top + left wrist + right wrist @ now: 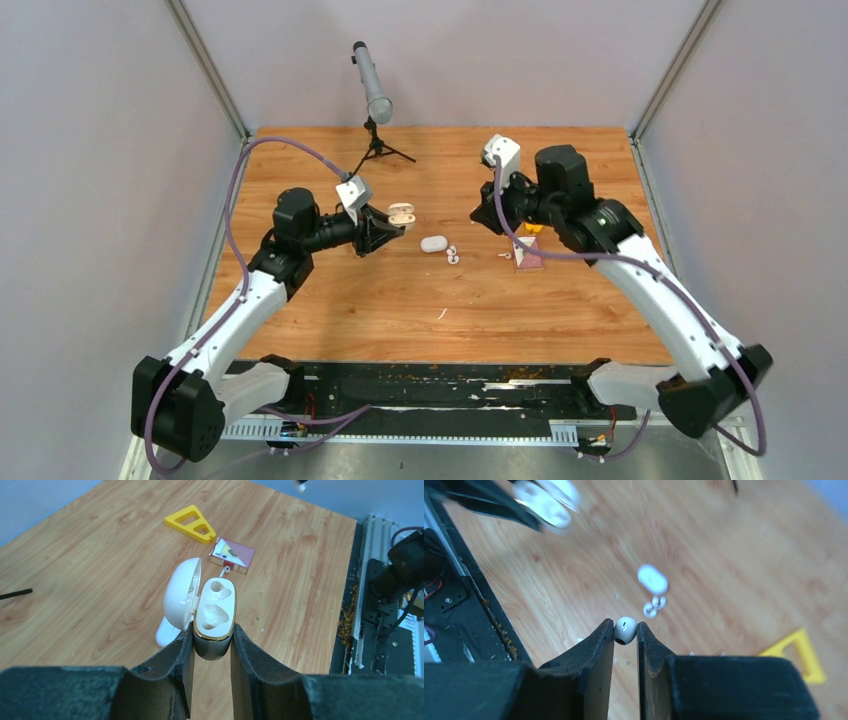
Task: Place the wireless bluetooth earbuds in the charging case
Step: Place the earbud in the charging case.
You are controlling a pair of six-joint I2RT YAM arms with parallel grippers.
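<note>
My left gripper (212,632) is shut on an open white charging case (216,611) with a gold rim. Its lid (181,599) is swung left and both sockets are empty. In the top view this gripper (392,225) holds the case (401,213) above the table. My right gripper (625,629) is shut on one white earbud (625,630), held above the wood at centre right (488,214). Two more earbuds (452,255) lie beside a closed white case (433,243). Another earbud (224,571) lies near the red box.
A yellow triangle (192,523) and a small red card box (232,555) lie on the right of the wooden table (330,300). A telescope on a small tripod (374,95) stands at the back. Grey walls enclose the table.
</note>
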